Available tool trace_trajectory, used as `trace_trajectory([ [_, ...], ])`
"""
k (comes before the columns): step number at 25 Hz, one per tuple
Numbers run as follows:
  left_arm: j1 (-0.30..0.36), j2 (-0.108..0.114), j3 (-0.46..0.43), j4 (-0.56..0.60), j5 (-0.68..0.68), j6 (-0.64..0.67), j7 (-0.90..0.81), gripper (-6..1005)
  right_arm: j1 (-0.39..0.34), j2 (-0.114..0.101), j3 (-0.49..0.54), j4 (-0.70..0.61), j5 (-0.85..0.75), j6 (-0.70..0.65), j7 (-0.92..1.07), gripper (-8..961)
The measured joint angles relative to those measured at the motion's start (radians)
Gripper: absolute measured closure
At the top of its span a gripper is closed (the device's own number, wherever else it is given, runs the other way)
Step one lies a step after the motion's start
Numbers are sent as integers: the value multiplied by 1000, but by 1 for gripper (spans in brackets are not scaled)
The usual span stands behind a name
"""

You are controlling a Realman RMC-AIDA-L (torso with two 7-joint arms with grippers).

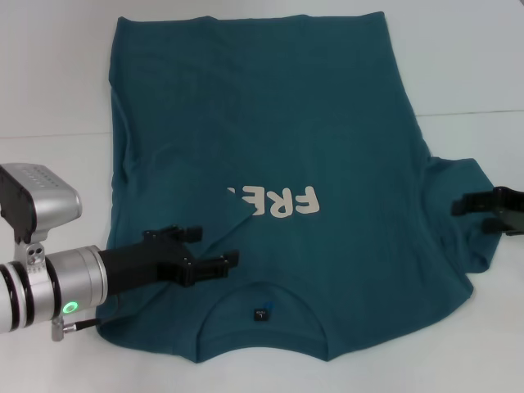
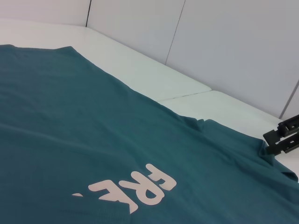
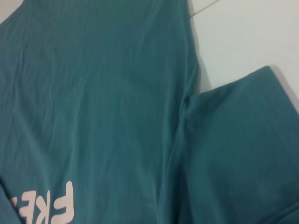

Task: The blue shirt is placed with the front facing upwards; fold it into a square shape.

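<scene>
The blue shirt point(image 1: 311, 123) lies flat on the white table, print side up, with its collar point(image 1: 214, 304) and dark tag point(image 1: 262, 313) nearest me. Its left side is folded inward and covers part of the cream print point(image 1: 282, 201). My left gripper point(image 1: 219, 244) is open, just above the folded left shoulder beside the collar. My right gripper point(image 1: 468, 214) is open at the outer edge of the spread right sleeve point(image 1: 458, 246). The shirt also fills the left wrist view point(image 2: 93, 130), where the right gripper point(image 2: 280, 137) shows, and the right wrist view point(image 3: 93, 93).
The white table point(image 1: 49, 82) shows bare on both sides of the shirt and along the front edge. A seam in the tabletop point(image 1: 475, 113) runs across at the right. A pale wall point(image 2: 224, 42) stands behind the table.
</scene>
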Motion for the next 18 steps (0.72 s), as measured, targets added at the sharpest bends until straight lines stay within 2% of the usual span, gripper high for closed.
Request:
trace_trajectory([
  [9, -2, 0, 2, 0, 0, 0, 0, 124, -3, -53, -1, -3, -11, -72, 10, 185],
  [18, -3, 0, 7, 10, 0, -13, 2, 124, 32, -76, -5, -3, -115, -115, 50, 178],
])
